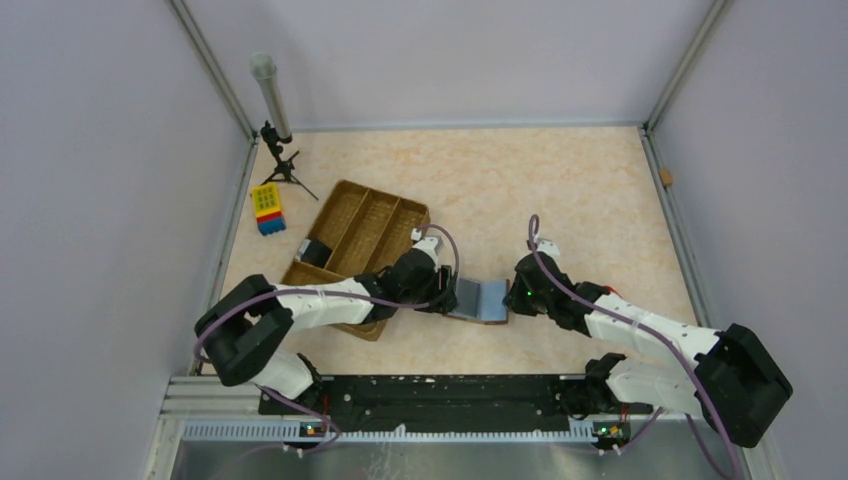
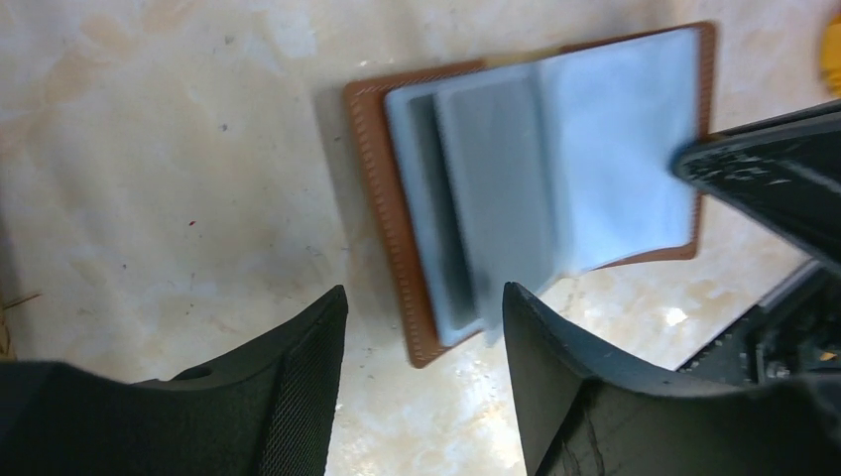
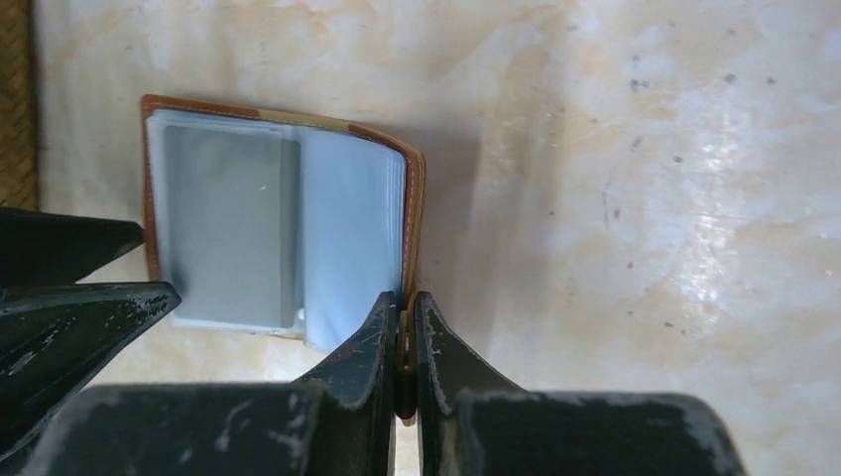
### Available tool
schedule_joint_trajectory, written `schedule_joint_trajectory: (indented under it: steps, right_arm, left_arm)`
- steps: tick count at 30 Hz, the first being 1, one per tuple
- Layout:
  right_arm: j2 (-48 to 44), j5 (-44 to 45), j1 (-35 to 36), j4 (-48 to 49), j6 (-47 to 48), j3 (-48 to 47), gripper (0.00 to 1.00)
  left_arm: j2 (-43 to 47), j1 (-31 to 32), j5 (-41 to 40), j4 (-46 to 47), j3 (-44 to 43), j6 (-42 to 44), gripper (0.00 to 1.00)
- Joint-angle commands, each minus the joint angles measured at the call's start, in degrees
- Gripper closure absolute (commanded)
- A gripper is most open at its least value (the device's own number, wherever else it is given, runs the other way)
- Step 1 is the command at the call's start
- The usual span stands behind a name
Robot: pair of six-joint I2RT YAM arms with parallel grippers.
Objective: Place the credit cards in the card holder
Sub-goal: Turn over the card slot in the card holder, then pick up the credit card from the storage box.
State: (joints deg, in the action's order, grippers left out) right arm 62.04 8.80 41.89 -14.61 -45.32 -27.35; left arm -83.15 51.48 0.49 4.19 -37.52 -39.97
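Fingers of the left gripper (image 1: pixel 445 298) and the right gripper (image 1: pixel 511 297) meet the card holder (image 1: pixel 480 300) from both sides in the top view; it lies open on the table (image 1: pixel 570 200), near the woven tray (image 1: pixel 360 225). From the left wrist, the left fingers (image 2: pixel 307 377) stand apart over its stitched brown corner; a grey card (image 2: pixel 496 198) sits inside bluish sleeves. From the right wrist, the right fingers (image 3: pixel 367 347) pinch the brown cover's edge.

card holder (image 2: pixel 382 198): stitched leather | sleeves (image 2: pixel 625 149): glossy plastic | tray (image 1: pixel 385 195): woven
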Motion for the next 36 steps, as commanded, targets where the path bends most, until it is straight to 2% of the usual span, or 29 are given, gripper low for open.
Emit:
schedule_joint_trajectory:
  steps: [1,8,10,16,21,25,29,31,36]
  right_arm:
    - [0.78,6.27,0.56,-4.58,-2.08,0.85,1.00]
    - [0.10,8.59,0.56,-8.08,-2.01,-1.15,0.75]
    - [-0.95,8.88,0.61,-9.39,-1.52,-2.35,0.64]
    - [-6.73,9.68,0.56,-13.44,1.40,-6.14,0.40]
    - [-11.34,9.21,0.19,-13.19,5.16,-7.82,0.23]
    - [-11.76,6.75,-0.86,-10.67,8.31,-7.67,0.18]
    - [-9.97,5.37,-1.19,-8.79,10.14,-7.55,0.17]
    - [-9.41,4.48,-1.54,-6.59,11.23,-7.21,0.16]
    - [-8.15,-0.88,-4.25,-1.91,14.42,-7.18,0.14]
  left_arm:
    - [-2.69,0.24,-0.82,2.31,-0.72,0.51,0.42]
    - [-2.60,0.20,0.84,3.02,-0.73,0.92,0.44]
    - [-1.24,0.20,1.90,2.54,-1.36,1.26,0.42]
    - [5.73,-0.18,2.68,-2.78,-5.01,3.93,0.27]
    - [11.49,-4.23,3.05,-14.55,-9.14,8.56,0.11]
    - [15.42,-14.08,4.42,-25.26,-11.97,14.65,0.05]
    - [19.24,-25.21,-3.92,-36.10,-15.47,24.55,0.01]
    - [20.63,-31.45,-8.23,-37.65,-15.73,29.57,0.01]
    - [19.47,-46.59,-7.15,-36.19,-15.33,39.19,0.01]
